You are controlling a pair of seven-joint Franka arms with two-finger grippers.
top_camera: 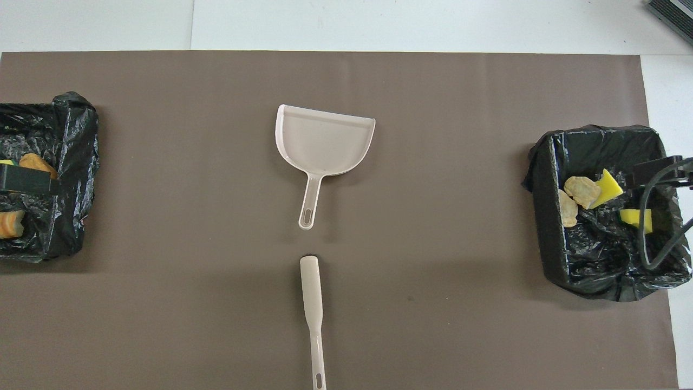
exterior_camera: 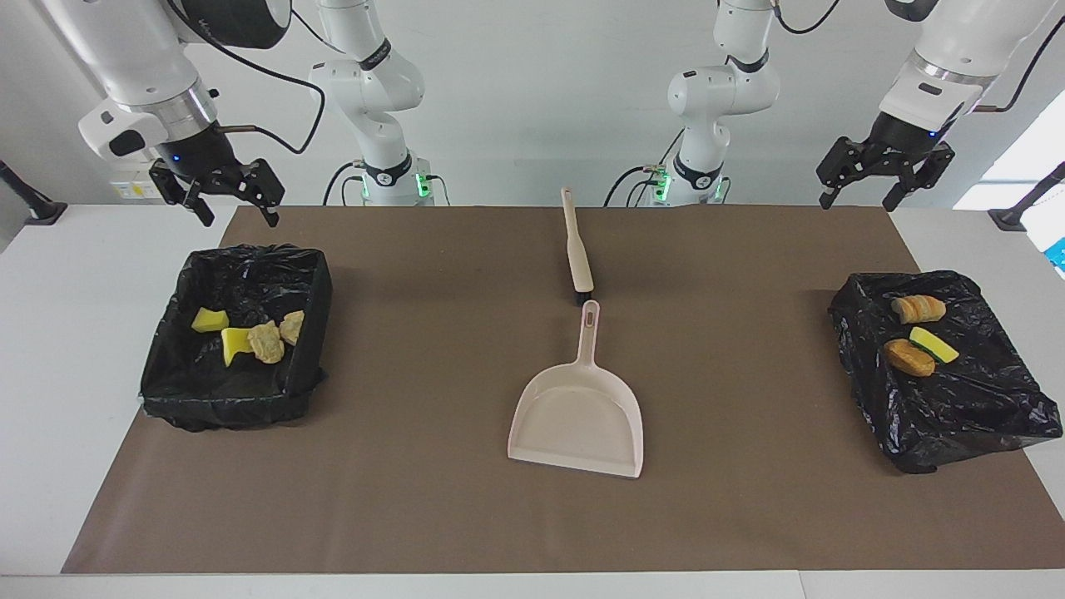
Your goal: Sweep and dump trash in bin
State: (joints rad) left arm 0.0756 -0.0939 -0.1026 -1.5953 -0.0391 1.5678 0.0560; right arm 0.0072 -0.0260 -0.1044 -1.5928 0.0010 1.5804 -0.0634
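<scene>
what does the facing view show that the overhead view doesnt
Only the facing view shows both grippers whole: the left gripper and the right gripper raised and open, and all three scraps in the bin at the left arm's end. Both views show the white table edge farthest from the robots. Both show the dustpan, the brush and the other bin.

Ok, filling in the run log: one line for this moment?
left gripper: open, raised | right gripper: open, raised | trash: in bins | dustpan, brush: on mat
</scene>
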